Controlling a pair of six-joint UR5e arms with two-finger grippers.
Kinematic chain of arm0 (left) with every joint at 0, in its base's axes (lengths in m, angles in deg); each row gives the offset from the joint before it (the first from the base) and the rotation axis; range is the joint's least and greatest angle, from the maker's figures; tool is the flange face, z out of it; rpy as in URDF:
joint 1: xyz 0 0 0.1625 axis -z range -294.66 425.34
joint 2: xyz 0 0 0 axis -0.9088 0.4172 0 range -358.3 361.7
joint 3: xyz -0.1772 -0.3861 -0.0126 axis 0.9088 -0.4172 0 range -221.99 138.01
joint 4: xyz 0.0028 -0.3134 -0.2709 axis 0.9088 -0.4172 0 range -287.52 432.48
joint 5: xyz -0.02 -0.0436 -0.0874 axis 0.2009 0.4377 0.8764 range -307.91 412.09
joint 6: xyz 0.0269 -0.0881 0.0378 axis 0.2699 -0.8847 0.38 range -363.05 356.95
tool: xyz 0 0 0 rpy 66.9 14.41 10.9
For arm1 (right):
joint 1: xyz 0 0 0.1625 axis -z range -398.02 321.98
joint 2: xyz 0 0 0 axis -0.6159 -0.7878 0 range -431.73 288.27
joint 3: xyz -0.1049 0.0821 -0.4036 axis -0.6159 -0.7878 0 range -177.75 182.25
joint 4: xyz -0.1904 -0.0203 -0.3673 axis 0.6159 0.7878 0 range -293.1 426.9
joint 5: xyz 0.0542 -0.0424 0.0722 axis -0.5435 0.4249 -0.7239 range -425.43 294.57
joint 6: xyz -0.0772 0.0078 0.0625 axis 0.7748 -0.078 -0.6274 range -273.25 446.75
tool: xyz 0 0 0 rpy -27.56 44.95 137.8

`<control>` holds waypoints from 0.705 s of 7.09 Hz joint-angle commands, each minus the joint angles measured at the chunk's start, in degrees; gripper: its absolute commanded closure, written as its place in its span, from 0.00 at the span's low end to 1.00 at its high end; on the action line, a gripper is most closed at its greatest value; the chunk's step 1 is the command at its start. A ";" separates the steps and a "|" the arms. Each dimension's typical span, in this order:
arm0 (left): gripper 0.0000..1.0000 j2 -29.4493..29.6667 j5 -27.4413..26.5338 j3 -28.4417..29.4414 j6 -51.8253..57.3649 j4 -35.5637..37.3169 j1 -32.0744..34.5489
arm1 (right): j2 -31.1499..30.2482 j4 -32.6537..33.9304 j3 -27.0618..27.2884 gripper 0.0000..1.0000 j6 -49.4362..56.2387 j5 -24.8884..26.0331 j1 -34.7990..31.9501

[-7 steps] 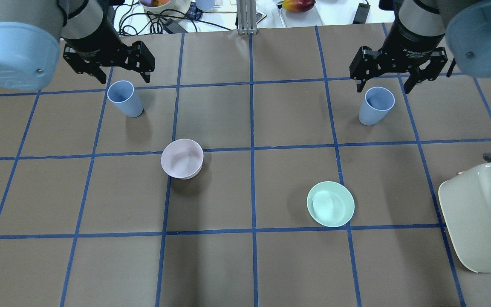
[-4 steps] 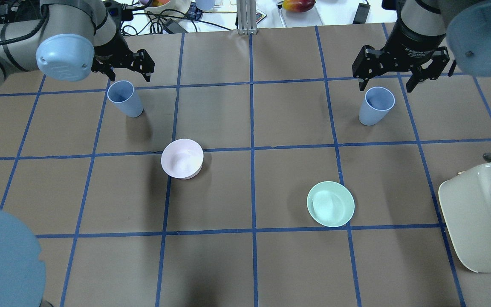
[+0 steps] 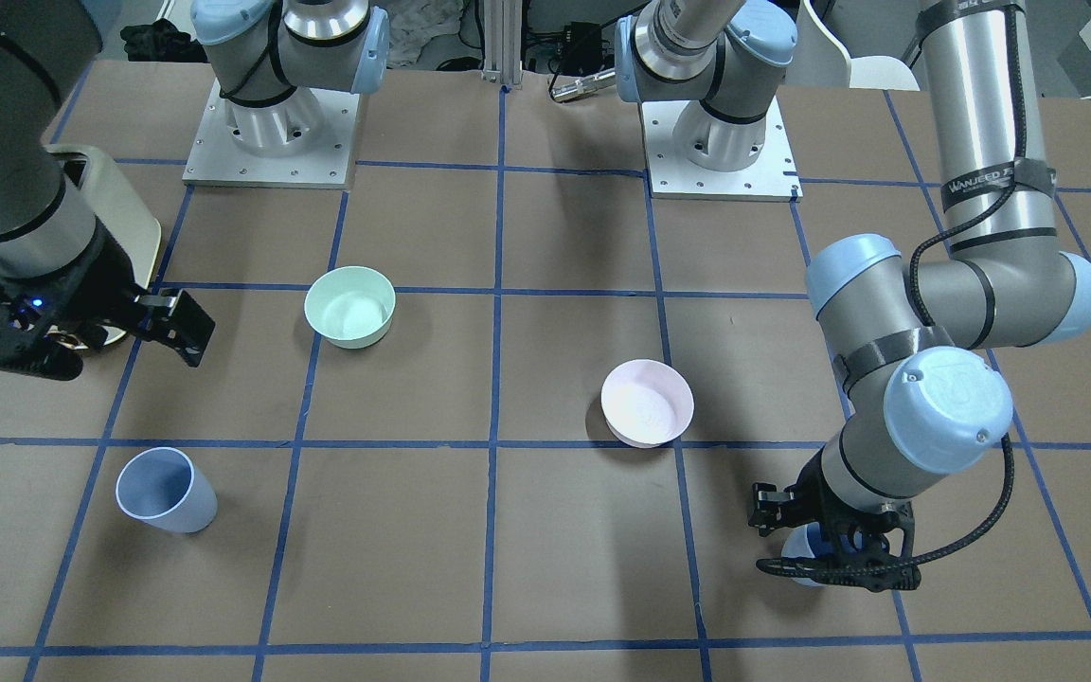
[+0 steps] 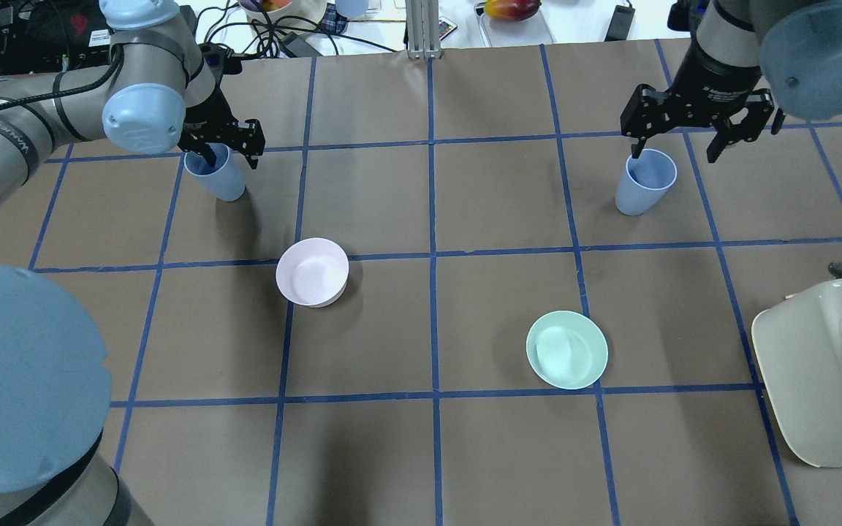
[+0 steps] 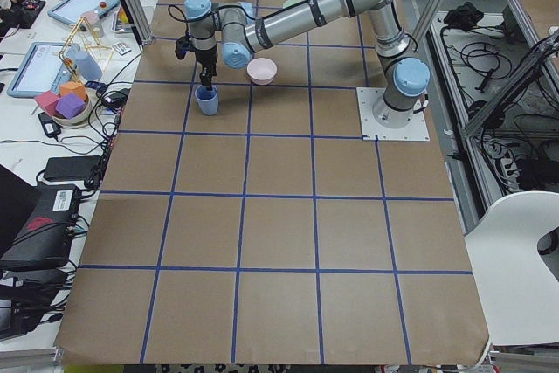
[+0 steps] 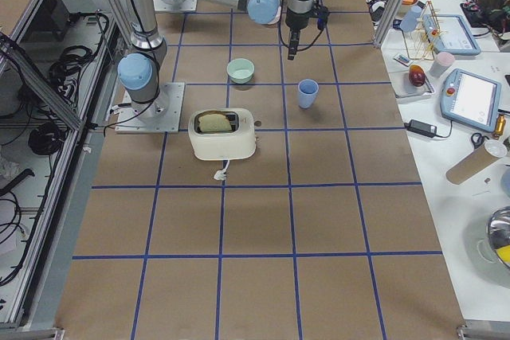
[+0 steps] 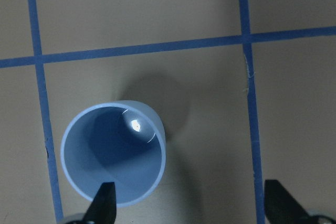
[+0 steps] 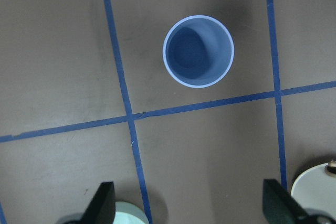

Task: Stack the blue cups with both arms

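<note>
Two pale blue cups stand upright on the brown table. The left cup (image 4: 218, 179) sits under my left gripper (image 4: 228, 152), which is open with one finger just above the mouth and the other outside it. The left wrist view shows this cup (image 7: 113, 153) with a fingertip (image 7: 104, 204) over its near rim. In the front view the left gripper (image 3: 830, 549) hides most of that cup (image 3: 799, 551). The right cup (image 4: 644, 184) stands free. My right gripper (image 4: 677, 144) is open and hovers above and just behind it. The right wrist view shows the cup (image 8: 198, 51) well ahead of the fingers.
A pale pink bowl (image 4: 313, 272) sits left of centre and a mint-green bowl (image 4: 566, 349) right of centre, both nearer the robot than the cups. A cream toaster (image 4: 823, 372) stands at the right edge. Clutter and cables lie beyond the far edge.
My left arm has swung down and lowered the open gripper towards the left cup, one finger now just above its mouth. My right gripper has dropped a little and shifted slightly right. The cups have not moved.
</note>
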 commanded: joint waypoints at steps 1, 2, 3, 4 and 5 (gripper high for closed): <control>1.00 1.73 -0.86 0.14 -0.13 1.51 0.08 | 6.46 6.03 -1.76 0.00 2.39 0.26 2.47; 1.00 1.56 -0.86 0.22 -0.31 1.60 0.08 | 9.36 12.31 -3.16 0.00 4.24 0.43 2.90; 1.00 0.77 -0.77 0.22 -1.27 1.77 0.77 | 12.61 14.55 -5.00 0.00 4.69 0.26 4.21; 1.00 0.50 -0.69 0.49 -3.80 2.82 3.04 | 15.25 15.44 -6.15 0.00 8.70 0.00 4.92; 1.00 0.76 0.01 3.53 -10.79 2.83 6.89 | 15.71 14.75 -5.90 0.00 12.39 0.08 5.45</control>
